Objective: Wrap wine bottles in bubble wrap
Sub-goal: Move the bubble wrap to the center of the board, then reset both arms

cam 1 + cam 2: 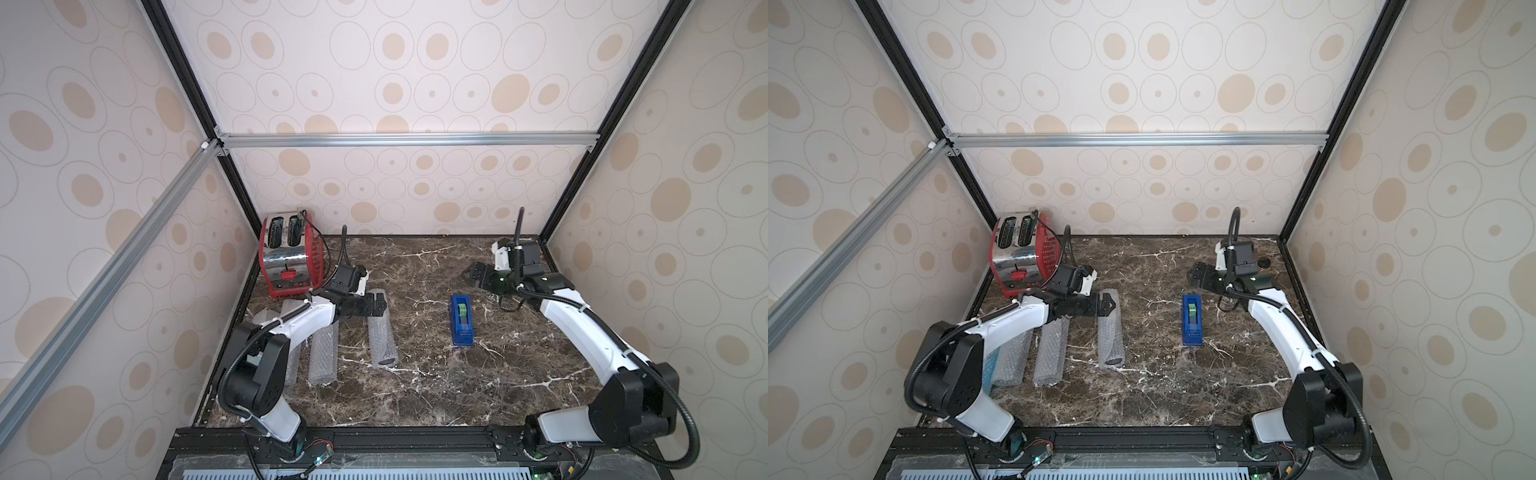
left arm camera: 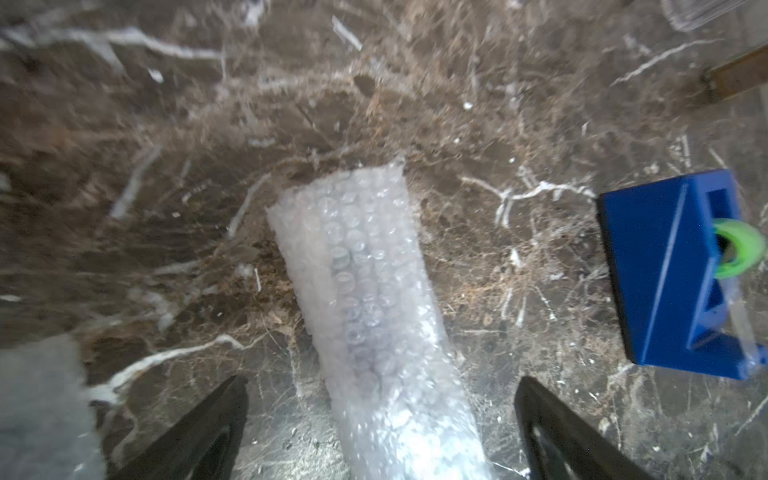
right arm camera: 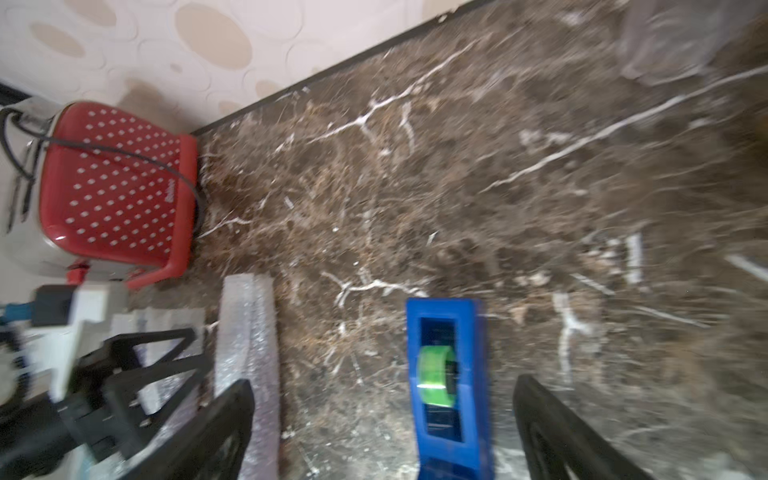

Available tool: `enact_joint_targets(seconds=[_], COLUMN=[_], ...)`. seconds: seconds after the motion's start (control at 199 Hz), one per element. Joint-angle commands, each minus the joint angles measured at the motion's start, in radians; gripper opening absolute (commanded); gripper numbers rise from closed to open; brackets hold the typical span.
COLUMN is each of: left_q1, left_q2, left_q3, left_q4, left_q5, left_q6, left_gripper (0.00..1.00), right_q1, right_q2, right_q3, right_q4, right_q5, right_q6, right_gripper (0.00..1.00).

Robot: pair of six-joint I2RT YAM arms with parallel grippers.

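Several rolled tubes of bubble wrap (image 1: 323, 353) (image 1: 1050, 353) lie side by side on the left of the marble table. The wine bottles are hidden inside the tubes. Only a dark round end (image 1: 386, 362) shows at the near mouth of the rightmost tube (image 1: 381, 332) (image 1: 1111, 332) (image 2: 365, 291) (image 3: 249, 332). My left gripper (image 1: 381, 304) (image 1: 1109, 303) (image 2: 381, 380) hovers over that tube's far end, open, its fingers (image 2: 216, 419) wide on either side and apart from the wrap. My right gripper (image 1: 469, 274) (image 1: 1192, 276) (image 3: 383, 380) is open and empty above the table at the back right.
A blue tape dispenser (image 1: 462, 320) (image 1: 1192, 320) (image 2: 673, 274) (image 3: 444, 386) with green tape stands mid-table between the arms. A red toaster (image 1: 289, 259) (image 1: 1019, 253) (image 3: 120, 187) fills the back left corner. A black lid (image 1: 1263, 262) peeks out behind the right arm.
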Motion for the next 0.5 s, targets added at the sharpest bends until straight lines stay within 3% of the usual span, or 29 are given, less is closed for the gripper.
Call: enact_joint_targets(seconds=[0.0,0.191,0.407,0.497], left_q1=[0.007,0.108,0.253,0.335], left_q2=[-0.118,-0.259,-0.38,-0.407], left_q3=[-0.002,-0.024,-0.14,-0.231], left_q4=[-0.005,0.017,0.077,0.157], left_q5=[-0.057,-0.082,-0.106,-0.075], left_q6=[0.155,0.264,0.388,0.386], left_gripper=[0.99,0.99,0.99,1.0], right_q1=[-0.022,-0.049,-0.101,-0.132], right_q2=[-0.077,-0.107,-0.073,-0.061], right_q3=[-0.076,-0.189,-0.327,-0.391], right_q4=[0.009,0.126,0.318,0.417], right_q5=[0.159,0.261,0.298,0.298], right_q6=[-0.132,-0.231,-0.28,-0.279], right_gripper=[1.0,1.0,1.0,1.0])
